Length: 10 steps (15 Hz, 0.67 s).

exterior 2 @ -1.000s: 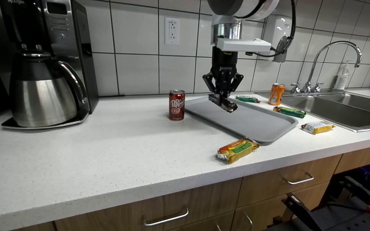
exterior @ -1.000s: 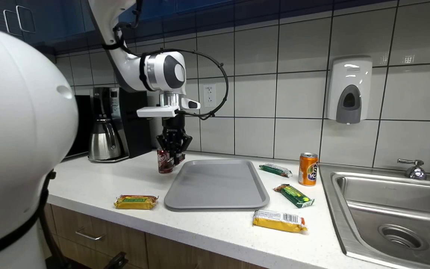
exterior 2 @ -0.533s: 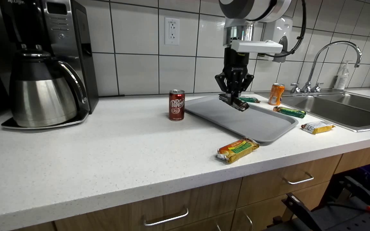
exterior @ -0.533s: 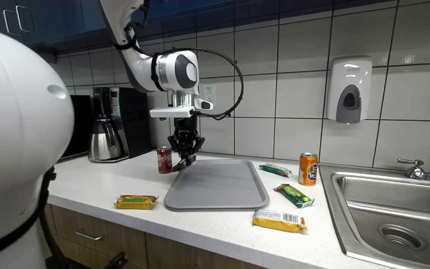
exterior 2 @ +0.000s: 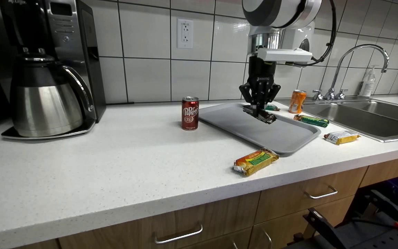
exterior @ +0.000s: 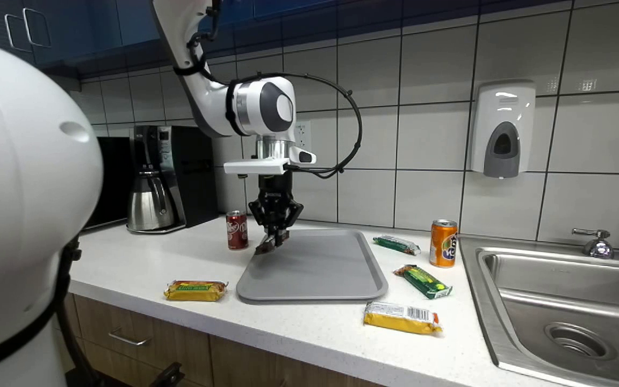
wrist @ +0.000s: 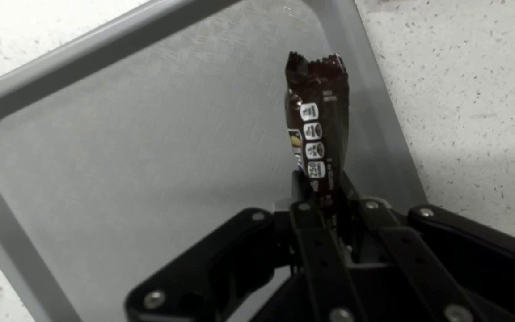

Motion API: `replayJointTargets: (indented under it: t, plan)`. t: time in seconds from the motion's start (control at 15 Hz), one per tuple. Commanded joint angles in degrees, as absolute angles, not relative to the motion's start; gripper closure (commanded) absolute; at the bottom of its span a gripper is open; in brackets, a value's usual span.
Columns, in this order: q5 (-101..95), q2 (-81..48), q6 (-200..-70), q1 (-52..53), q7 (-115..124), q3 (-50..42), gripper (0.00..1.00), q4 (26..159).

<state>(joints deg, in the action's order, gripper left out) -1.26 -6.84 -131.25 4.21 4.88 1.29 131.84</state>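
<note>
- My claw (wrist: 327, 192) is clenched on a dark brown wrapped bar (wrist: 318, 120).
- In the wrist view the bar's long axis runs nearly straight up the frame, its serrated end pointing away from the claw; in an exterior view I see it slant from upper left to lower right.
- I have it above the gray tray (wrist: 128, 147), near one edge.
- Just outside the tray, a Dr Pepper can (exterior 2: 190, 113) stands upright; well apart, past the opposite side, I see an orange can (exterior: 444, 243).
</note>
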Motion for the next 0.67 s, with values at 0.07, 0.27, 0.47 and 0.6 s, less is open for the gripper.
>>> replayJointTargets:
  t: [0.07, 0.27, 0.47, 0.6]
  plan:
    - [-1.81, -7.58, -131.91, 3.23, 3.60, 1.23, 0.96, 132.42]
    - [-2.36, -9.03, -132.46, 3.30, 4.52, 0.83, 0.96, 132.05]
    - [-2.54, -10.84, -133.23, 3.52, 5.27, 0.64, 0.96, 131.44]
    - [-2.34, -12.14, -133.51, 3.59, 5.51, 0.60, 0.96, 130.93]
